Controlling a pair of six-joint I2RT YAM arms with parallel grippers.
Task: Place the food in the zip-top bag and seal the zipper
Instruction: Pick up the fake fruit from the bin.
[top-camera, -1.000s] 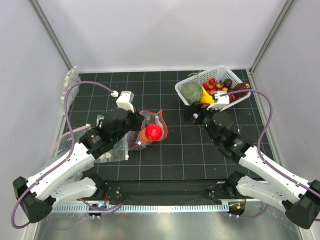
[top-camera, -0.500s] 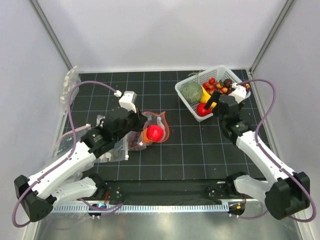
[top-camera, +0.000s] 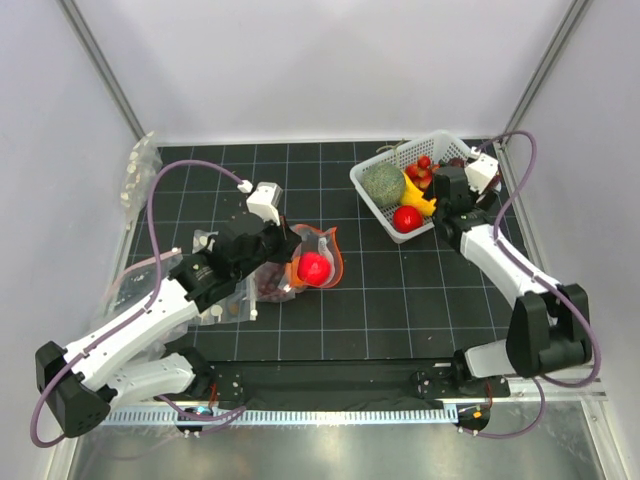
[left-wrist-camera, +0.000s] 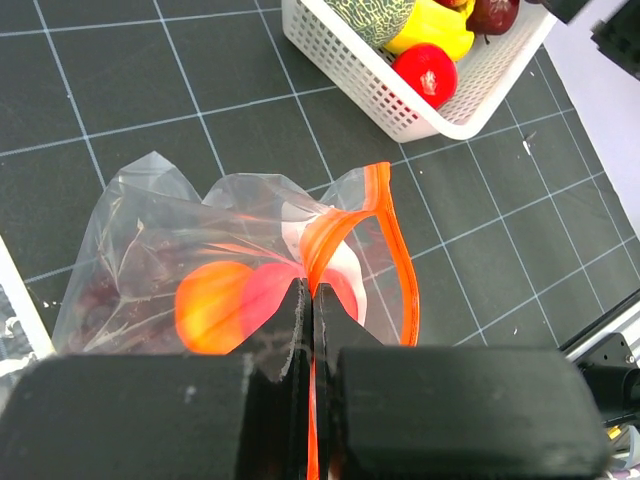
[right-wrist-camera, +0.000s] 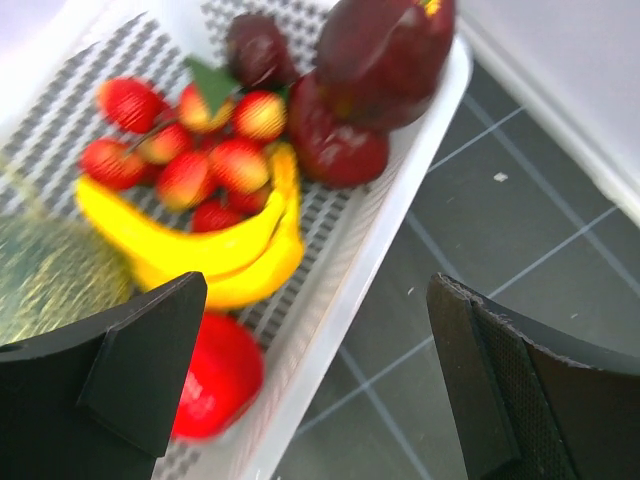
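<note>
Over the last second the right tool (right-wrist-camera: 310, 370) has swung from the bag side of the basket (right-wrist-camera: 350, 260) across to its other end. It now hangs over the rim there, fingers spread wide with nothing between them. That uncovers the loose red ball (right-wrist-camera: 220, 375), which lies in the basket just beside the tool's left finger; this looks like the line-up for the next pick. The left tool (left-wrist-camera: 311, 300) has barely moved and keeps its fingers pressed together on the zipper (left-wrist-camera: 400, 270). It is lifting one lip of the zip-top bag (left-wrist-camera: 150, 230) off the surface (left-wrist-camera: 130, 90), so the mouth gapes ahead and to the right of that tool. Sealing is not yet begun. Count: one bag holding two fruits, a bagged red ball (top-camera: 314, 267) directly ahead of the pinch and an orange ball (left-wrist-camera: 210, 305) just left of it. There is also a dark patch further left that I cannot identify. The basket holds one loose red ball, one green melon (top-camera: 382, 182), one bunch of yellow bananas (right-wrist-camera: 200, 250) and three dark maroon fruits (right-wrist-camera: 385, 50). It also has a cluster of small red berries (right-wrist-camera: 185, 180), too crowded to count surely.
</note>
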